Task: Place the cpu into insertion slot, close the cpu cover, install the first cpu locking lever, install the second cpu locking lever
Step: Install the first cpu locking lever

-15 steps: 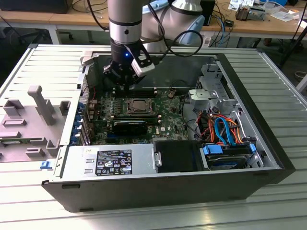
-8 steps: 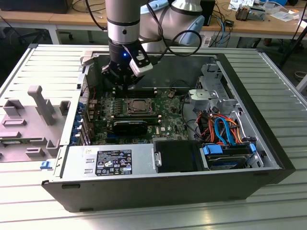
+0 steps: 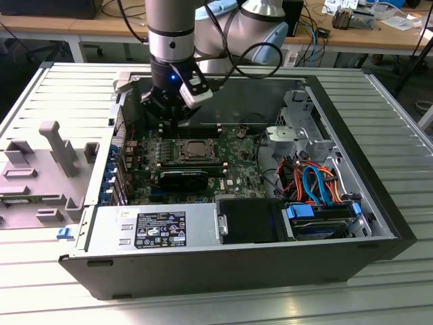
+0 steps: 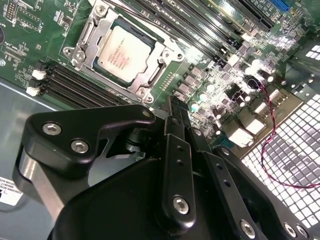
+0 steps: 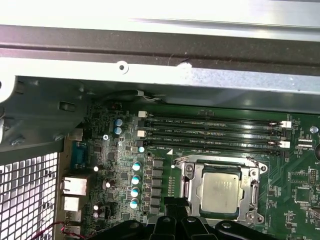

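The small, flat, silver-grey cpu point(image 3: 197, 147) point(image 4: 124, 54) point(image 5: 220, 192) sat in its socket on the green motherboard point(image 3: 238, 177). The board lay inside the open black computer case point(image 3: 237, 274) on the ribbed metal table point(image 3: 389, 301). The thin silver metal cpu cover point(image 4: 166, 51) point(image 5: 193, 186) lay flat around the chip, framing its top. The black claw point(image 3: 169, 122) point(image 4: 172, 105) point(image 5: 175, 202) hovered just beyond the socket's far side, toward the exterior view's left, with its fingers closed together on nothing.
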### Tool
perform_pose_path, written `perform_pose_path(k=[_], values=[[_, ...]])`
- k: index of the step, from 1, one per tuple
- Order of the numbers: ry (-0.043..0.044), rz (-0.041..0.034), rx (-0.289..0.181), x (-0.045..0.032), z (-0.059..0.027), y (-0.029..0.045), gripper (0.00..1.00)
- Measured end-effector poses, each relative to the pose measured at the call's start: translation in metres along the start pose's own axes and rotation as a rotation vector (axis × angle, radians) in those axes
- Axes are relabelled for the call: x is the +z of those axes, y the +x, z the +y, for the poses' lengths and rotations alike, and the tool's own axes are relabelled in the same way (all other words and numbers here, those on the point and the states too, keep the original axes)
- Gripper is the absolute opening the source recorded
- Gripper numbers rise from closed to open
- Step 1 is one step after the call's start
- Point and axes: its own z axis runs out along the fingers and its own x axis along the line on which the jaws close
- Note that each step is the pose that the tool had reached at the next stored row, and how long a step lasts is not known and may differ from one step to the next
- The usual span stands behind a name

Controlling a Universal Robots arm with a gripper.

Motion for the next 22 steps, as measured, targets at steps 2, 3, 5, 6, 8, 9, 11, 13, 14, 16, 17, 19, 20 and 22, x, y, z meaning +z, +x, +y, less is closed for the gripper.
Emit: perform_pose_path(k=[2, 3, 5, 6, 8, 9, 11, 13, 14, 16, 17, 19, 20, 22], values=[[-0.0001, 0.0, 0.0, 0.0001, 0.0001, 0.0013, 0.11], [0.0, 0.0, 0.0, 0.0001, 0.0001, 0.002, 0.11], [0.0, -0.0001, 0.0, 0.0001, 0.0002, 0.0031, 0.11], [0.0, 0.0, 0.0, 0.0001, 0.0003, 0.0036, 0.11], [-0.0001, -0.0001, 0.0, 0.0001, 0.0004, 0.0049, 0.11], [0.0, 0.0, 0.0, 0.0001, 0.0004, 0.0053, 0.11], [0.0, 0.0, 0.0, 0.0002, 0.0005, 0.0063, 0.11], [0.0, 0.0, 0.0, 0.0002, 0.0006, 0.0076, 0.11], [0.0, -0.0001, 0.0, 0.0002, 0.0006, 0.008, 0.11], [0.0, 0.0, 0.0, 0.0002, 0.0007, 0.0095, 0.11], [0.0, 0.0, 0.0, 0.0002, 0.0007, 0.0101, 0.11], [0.0, 0.0, 0.0, 0.0003, 0.0008, 0.0112, 0.11], [0.0, 0.0, 0.0, 0.0003, 0.0009, 0.0119, 0.11], [0.0, 0.0, 0.0, 0.0003, 0.0009, 0.0127, 0.11]])
